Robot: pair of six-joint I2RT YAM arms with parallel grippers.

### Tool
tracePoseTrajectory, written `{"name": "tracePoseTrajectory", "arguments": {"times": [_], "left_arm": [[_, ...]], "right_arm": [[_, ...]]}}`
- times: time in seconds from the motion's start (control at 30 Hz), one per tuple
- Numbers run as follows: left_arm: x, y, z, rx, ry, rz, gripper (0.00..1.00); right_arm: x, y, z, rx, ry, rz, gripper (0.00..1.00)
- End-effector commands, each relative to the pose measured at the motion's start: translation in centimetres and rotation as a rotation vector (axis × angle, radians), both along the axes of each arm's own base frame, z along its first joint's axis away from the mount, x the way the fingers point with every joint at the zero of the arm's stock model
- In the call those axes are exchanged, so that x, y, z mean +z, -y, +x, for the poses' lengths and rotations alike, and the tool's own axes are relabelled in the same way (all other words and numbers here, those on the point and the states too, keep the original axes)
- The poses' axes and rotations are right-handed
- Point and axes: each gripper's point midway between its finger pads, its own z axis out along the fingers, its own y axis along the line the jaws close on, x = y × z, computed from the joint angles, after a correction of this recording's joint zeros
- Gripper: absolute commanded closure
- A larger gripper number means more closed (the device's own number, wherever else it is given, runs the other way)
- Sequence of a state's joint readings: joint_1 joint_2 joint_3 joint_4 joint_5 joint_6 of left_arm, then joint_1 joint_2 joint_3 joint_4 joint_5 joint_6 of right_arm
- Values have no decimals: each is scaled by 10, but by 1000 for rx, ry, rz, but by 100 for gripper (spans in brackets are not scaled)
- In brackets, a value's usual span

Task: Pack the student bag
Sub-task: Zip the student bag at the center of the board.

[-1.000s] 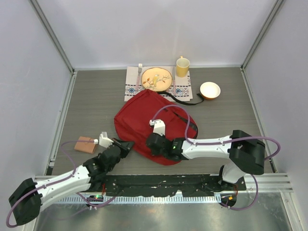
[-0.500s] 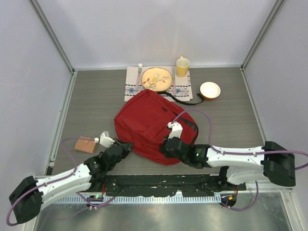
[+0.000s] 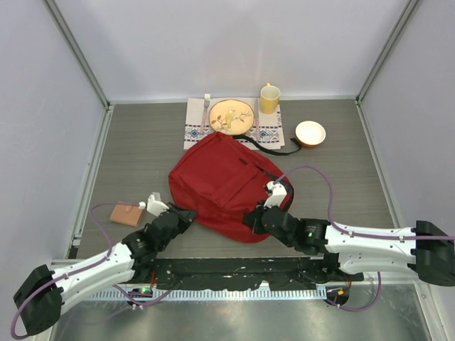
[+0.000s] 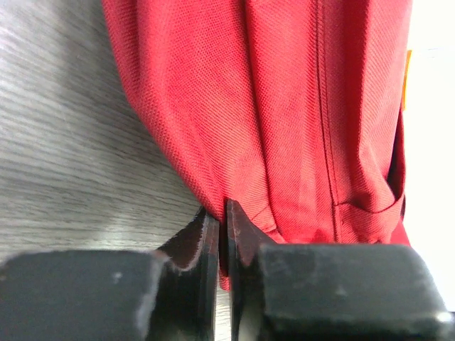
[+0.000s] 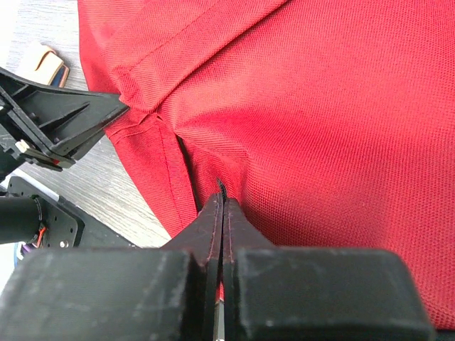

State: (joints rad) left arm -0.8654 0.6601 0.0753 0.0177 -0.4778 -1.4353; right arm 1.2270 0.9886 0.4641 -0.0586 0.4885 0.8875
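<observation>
The student bag, a large red backpack, lies flat in the middle of the table. My left gripper is at its near left edge. In the left wrist view the left gripper is shut on a fold of the red fabric. My right gripper is at the bag's near edge, further right. Seen from the right wrist, the right gripper is shut on the bag, with a thin black bit poking out between its tips.
A small brown notebook or wallet lies left of the left gripper. At the back, a patterned mat holds a plate, a fork and a yellow mug. A white bowl sits to their right. A black strap trails behind the bag.
My right gripper has slid rightward along the bag's near edge, and its arm has swung out low to the right. The left gripper has stayed put on the fabric.
</observation>
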Motion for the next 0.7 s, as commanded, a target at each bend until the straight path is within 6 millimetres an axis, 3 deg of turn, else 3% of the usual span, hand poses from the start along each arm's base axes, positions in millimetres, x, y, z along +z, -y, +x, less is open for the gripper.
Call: {"name": "tracePoseTrajectory", "arguments": {"times": [0.0,0.03,0.07,0.1,0.2,0.33,0.5,0.67], "left_arm": [[10,-5,3,-56,49,118,77],[11,-4,1,-80,44,142,66],[15,-4,1,-108,57,180,48],[30,-1,4,-117,82,178,41],[43,-4,-1,-152,76,233,23],[47,-5,-15,-168,-21,210,16],[26,33,-47,-264,-164,-13,16],[26,45,-52,-227,-153,-32,14]], "right_arm": [[20,-3,10,-34,54,39,99],[21,-5,9,-29,52,42,99],[23,-7,10,-27,54,47,99],[21,-8,9,-23,51,45,99],[24,-10,11,-26,55,54,99],[27,-12,11,-23,56,60,99],[27,-13,10,-17,57,60,99],[28,-12,10,-20,58,65,99]]}}
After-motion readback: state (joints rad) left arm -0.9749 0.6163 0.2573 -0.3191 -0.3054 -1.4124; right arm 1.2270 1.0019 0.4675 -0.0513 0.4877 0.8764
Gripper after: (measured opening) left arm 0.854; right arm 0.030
